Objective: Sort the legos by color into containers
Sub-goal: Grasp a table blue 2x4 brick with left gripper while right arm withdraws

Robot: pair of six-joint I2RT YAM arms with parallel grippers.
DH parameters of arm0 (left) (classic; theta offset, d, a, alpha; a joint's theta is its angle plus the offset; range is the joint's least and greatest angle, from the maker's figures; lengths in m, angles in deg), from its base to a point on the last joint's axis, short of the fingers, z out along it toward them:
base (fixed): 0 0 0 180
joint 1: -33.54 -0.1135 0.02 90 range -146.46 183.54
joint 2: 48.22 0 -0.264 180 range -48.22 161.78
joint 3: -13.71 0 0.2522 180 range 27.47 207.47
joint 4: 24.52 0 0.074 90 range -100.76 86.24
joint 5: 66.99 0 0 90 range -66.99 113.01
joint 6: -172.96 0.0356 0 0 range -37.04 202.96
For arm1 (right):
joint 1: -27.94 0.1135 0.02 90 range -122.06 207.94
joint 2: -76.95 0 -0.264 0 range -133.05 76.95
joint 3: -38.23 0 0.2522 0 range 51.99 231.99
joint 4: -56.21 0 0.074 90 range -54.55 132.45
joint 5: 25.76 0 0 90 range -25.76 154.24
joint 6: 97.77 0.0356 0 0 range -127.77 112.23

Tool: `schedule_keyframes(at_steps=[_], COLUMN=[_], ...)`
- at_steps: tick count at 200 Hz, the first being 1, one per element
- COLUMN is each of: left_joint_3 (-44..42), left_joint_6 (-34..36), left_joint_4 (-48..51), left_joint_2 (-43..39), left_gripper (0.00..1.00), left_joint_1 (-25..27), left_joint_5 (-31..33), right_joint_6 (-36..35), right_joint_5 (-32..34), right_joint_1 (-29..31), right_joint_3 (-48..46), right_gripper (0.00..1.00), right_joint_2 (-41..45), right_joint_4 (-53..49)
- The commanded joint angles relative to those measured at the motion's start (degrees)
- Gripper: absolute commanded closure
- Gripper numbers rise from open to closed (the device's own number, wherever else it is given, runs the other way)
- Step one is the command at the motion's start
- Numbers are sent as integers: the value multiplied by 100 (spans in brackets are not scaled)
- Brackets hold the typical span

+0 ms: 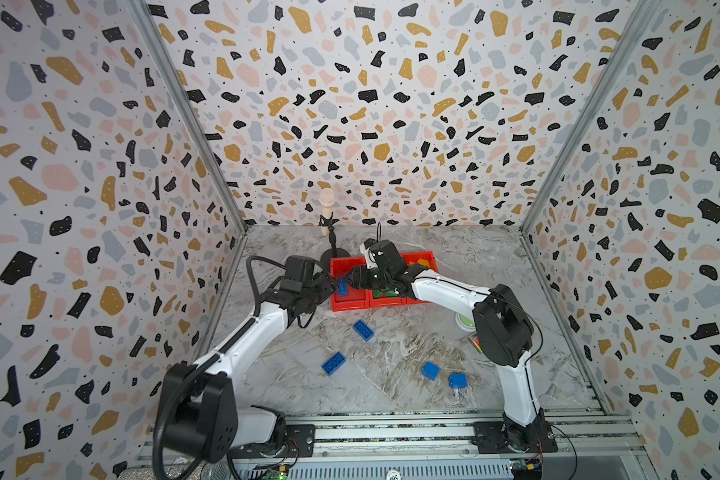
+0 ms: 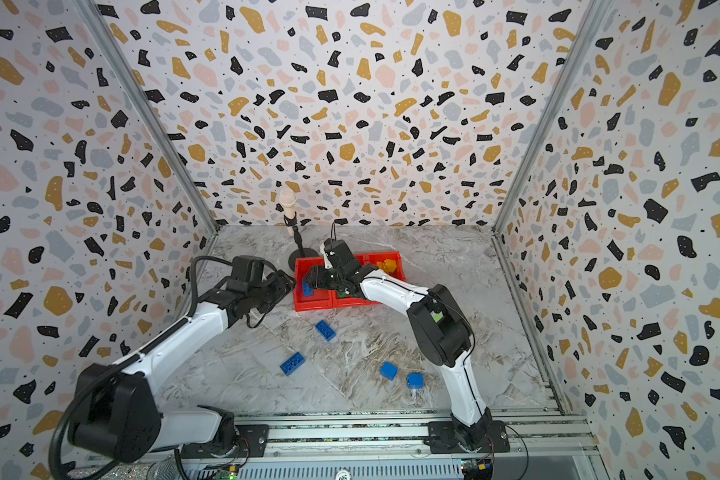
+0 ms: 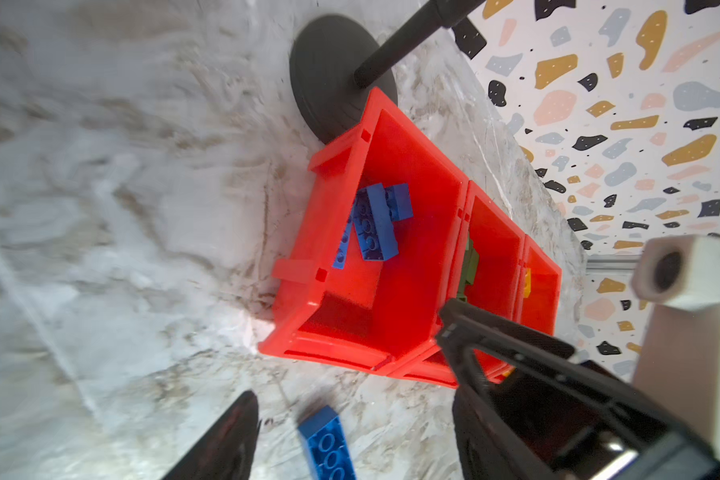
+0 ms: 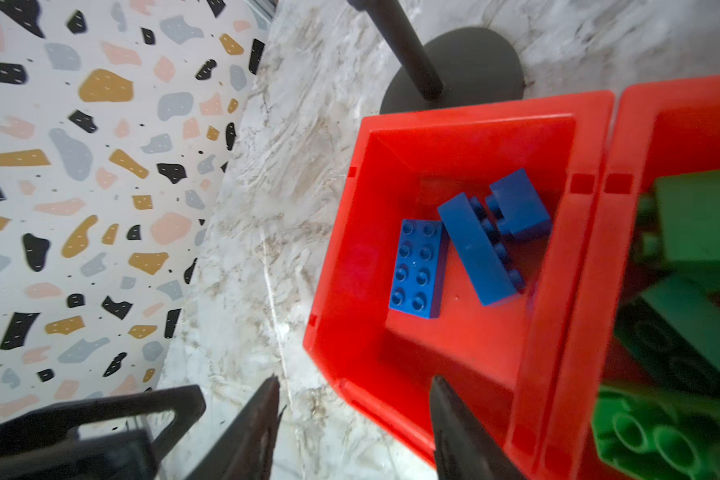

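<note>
The three joined red containers (image 1: 350, 306) (image 2: 312, 306) stand at the back middle. The left one (image 4: 474, 106) (image 3: 375, 108) holds three blue legos (image 4: 418, 266) (image 3: 375, 224), the middle one green legos (image 4: 699, 232), the right one yellow legos (image 2: 387, 265). My right gripper (image 1: 348, 279) (image 4: 354, 380) hangs open and empty over the left container's front wall. My left gripper (image 1: 329, 286) (image 3: 352, 395) is open and empty beside that container's left side. A blue lego (image 3: 327, 444) lies on the table under it. Several blue legos (image 1: 363, 330) (image 1: 334, 363) (image 1: 430, 370) lie loose on the table.
A black round-based stand (image 1: 334, 253) (image 4: 454, 70) with a microphone touches the containers' back left corner. A green-topped white button (image 1: 465, 321) sits at the right, partly behind the right arm. The two grippers are close together at the left container.
</note>
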Motion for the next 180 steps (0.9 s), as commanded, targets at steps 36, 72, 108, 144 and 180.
schedule_keyframes(at_steps=[36,72,108,144,180], left_joint_3=[-1066,-1430,-1377,-1168,-675], left_joint_6=[1050,-220,-1268,-1860,-1982], left_joint_4=[1364,839,-32,-612,-617], left_joint_2=[-1353,-1432,-637,157,976], left_gripper=[24,24,23,19,14], left_joint_1=[471,1362,2476,2948,3030], left_joint_5=[1132,1212,1484,1730,1905], right_joint_6=[-562,-842,-918,-1086,-1279], right_joint_5=[-21,243,255,79,-128], right_joint_1=[16,-73,-502,-1125,-1684], right_joint_3=[-1190,-1905,-2581,-3111,-3399], right_gripper=[33,22,19,16,14], right_joint_2=[1820,2722,3571,4422,5030], right_joint_4=[-1000,-1564,-1823,-2067,-2328])
